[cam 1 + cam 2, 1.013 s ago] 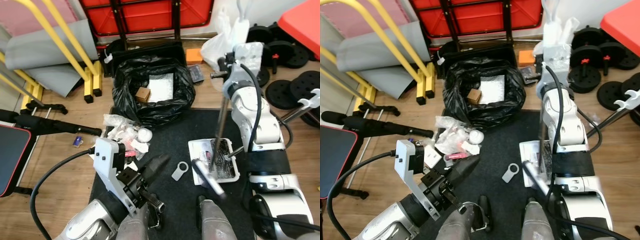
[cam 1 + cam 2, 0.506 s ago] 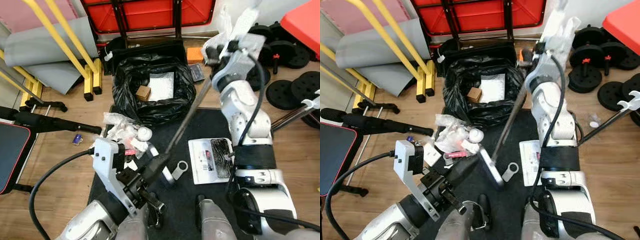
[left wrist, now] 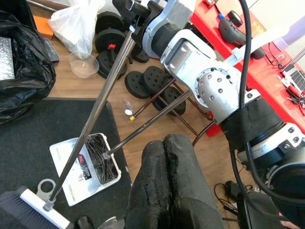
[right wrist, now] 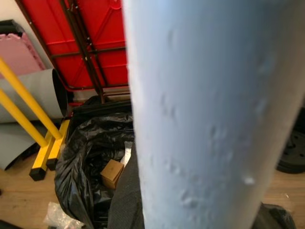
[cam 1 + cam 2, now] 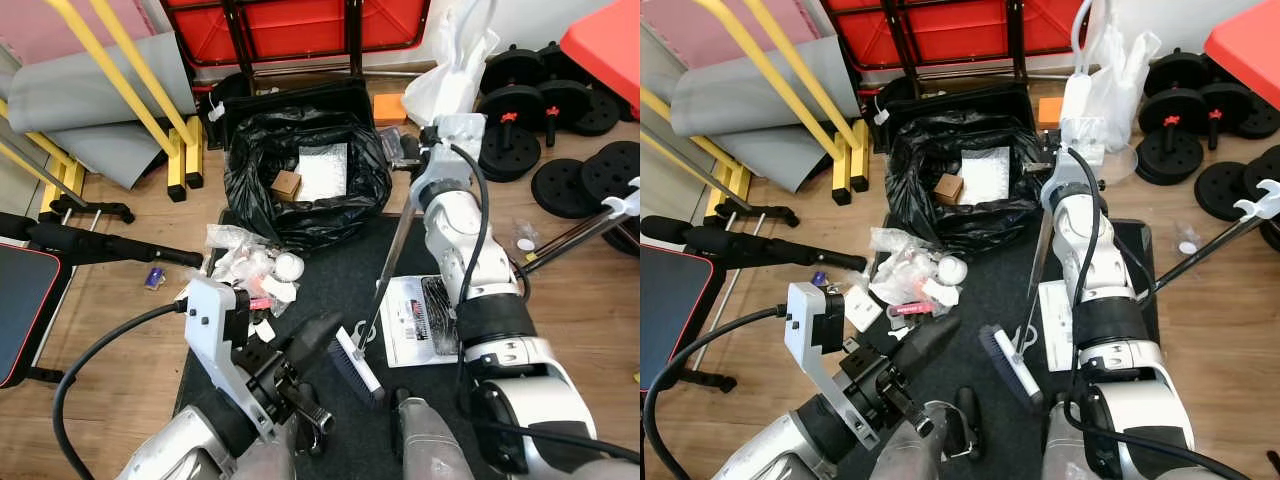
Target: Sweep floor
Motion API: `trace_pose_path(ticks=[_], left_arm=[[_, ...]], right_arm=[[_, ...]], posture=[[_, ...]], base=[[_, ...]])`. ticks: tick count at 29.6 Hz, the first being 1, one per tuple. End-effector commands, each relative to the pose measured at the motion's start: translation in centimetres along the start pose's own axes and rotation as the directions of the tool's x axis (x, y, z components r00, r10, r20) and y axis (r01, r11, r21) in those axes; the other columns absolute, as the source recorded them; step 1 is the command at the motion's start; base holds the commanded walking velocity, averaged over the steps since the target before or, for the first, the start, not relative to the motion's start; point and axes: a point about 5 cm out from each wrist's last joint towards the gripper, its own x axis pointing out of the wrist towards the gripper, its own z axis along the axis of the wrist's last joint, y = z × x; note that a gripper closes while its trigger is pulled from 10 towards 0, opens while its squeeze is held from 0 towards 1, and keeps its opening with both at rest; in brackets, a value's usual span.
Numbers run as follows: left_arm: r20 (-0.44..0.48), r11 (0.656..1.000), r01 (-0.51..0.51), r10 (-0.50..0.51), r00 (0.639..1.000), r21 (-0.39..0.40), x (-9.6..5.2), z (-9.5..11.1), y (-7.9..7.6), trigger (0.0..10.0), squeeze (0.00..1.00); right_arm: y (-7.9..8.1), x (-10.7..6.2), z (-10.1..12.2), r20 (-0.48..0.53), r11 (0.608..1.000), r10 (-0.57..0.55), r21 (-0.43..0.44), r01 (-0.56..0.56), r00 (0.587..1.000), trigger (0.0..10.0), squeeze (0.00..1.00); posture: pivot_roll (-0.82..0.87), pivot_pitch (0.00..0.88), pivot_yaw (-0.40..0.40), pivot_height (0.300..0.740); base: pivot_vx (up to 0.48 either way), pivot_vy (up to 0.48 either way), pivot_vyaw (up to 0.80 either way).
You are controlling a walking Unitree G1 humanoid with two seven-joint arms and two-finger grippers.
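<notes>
My right gripper (image 5: 413,165) is raised beside the black rubbish bag (image 5: 305,180) and is shut on the top of a broom's grey handle (image 5: 390,255). The handle slants down to the brush head (image 5: 357,366), which rests on the black mat (image 5: 330,270). To the brush's right lies a white dustpan (image 5: 400,325) with dark debris in it. A pile of white wrappers and litter (image 5: 250,272) lies at the mat's left edge. My left gripper (image 5: 332,322) hovers low over the mat just left of the brush, its fingers (image 3: 164,157) pressed together and holding nothing.
Weight plates (image 5: 590,170) and the dustpan's long rod (image 5: 575,232) lie on the right. A yellow frame (image 5: 150,100) and a grey mat stand at the back left, a red folded table (image 5: 300,25) behind the bag. A black bench bar (image 5: 100,245) crosses the left floor.
The right arm swung the broom from the dustpan leftward toward the litter pile, then drew the brush head back to the middle of the mat. The left gripper stayed put.
</notes>
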Motion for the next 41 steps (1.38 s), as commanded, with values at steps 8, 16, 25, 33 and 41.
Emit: trace_pose_path(ticks=[8,16,25,33,41], left_arm=[[-0.027,1.000,-0.011,0.010,1.000,-0.008,-0.2,-0.3,0.2,10.0,0.00],[-0.027,1.000,-0.015,0.014,1.000,-0.008,-0.1,-0.3,0.4,10.0,0.00],[-0.022,1.000,-0.015,0.015,1.000,-0.008,0.0,-0.3,0.5,10.0,0.00],[-0.020,1.000,-0.014,0.014,1.000,-0.009,0.0,-0.3,0.5,10.0,0.00],[-0.019,1.000,-0.013,0.013,1.000,-0.010,0.1,-0.3,0.6,10.0,0.00]], right_arm=[[-0.6,0.0,2.1,0.064,0.978,0.049,-0.206,-0.035,0.997,10.0,0.00],[-0.7,0.3,3.9,0.108,0.968,0.071,-0.247,-0.043,0.992,10.0,0.00],[-0.1,0.2,5.7,0.148,0.972,0.126,-0.216,-0.093,0.981,10.0,0.00],[2.3,-0.6,8.4,0.267,0.946,0.321,-0.041,-0.322,0.909,10.0,0.00],[4.0,-1.0,8.4,0.223,0.854,0.516,-0.066,-0.515,0.827,10.0,0.00]], posture=[[0.02,0.410,0.085,0.740],[0.01,0.402,0.081,0.740],[0.01,0.398,0.079,0.740],[0.01,0.397,0.078,0.740],[0.00,0.393,0.073,0.740]], base=[[0.000,0.000,0.00],[0.000,0.000,0.00],[0.000,0.000,0.00],[0.000,0.000,0.00],[0.000,0.000,0.00]])
